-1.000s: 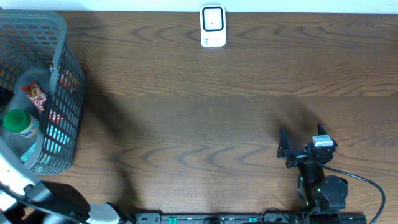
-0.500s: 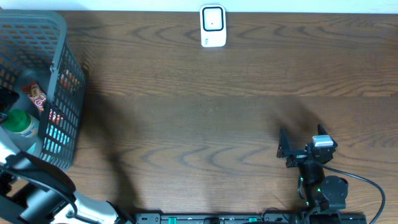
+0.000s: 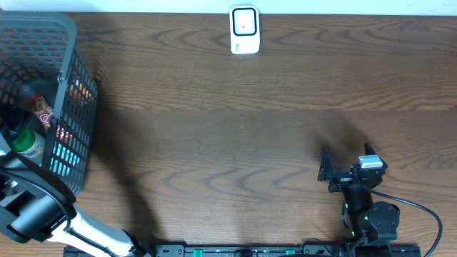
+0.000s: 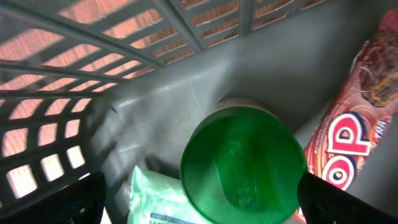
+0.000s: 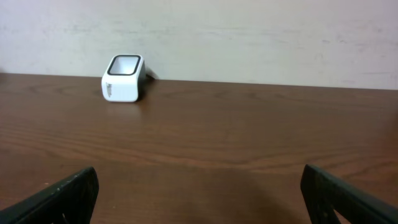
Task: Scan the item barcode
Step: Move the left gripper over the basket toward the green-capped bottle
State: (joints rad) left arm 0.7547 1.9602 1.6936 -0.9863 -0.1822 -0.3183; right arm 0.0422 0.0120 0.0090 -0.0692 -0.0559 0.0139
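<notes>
L arm (image 3: 36, 207) moved farther over basket (image 3: 68, 86); L hand (image 4: 214, 199) hung wide open above green-capped bottle (image 4: 244, 165). R hand (image 5: 211, 196) hung open, near-right above desk (image 3: 235, 143).

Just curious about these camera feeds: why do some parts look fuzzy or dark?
Left wrist view: the green cap, very close, looks soft and smeared. Overhead view: broad dark shadows cross the wooden table. Right wrist view: the white scanner is evenly lit and clear; the fingers are dark, soft shapes in the bottom corners.
</notes>
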